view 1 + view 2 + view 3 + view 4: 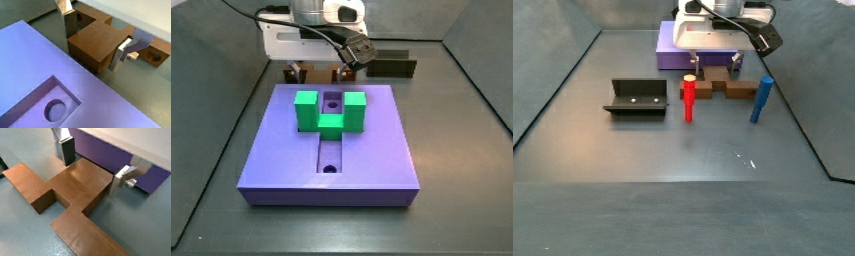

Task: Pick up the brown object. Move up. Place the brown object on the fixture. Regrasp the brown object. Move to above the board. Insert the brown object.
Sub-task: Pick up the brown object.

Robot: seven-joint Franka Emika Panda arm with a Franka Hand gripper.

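Brown object (70,198) lay on the counter (687,150) beside the board (331,140), away from the fixture (636,98). Tool (90,167) sat low around its middle block, fingers (67,150) spread on both sides, probably ready to squeeze.

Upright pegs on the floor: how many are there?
2. A red peg stands beside the brown object, and a blue peg on its other side. The gripper is down over the brown object. More may be hidden behind the board.
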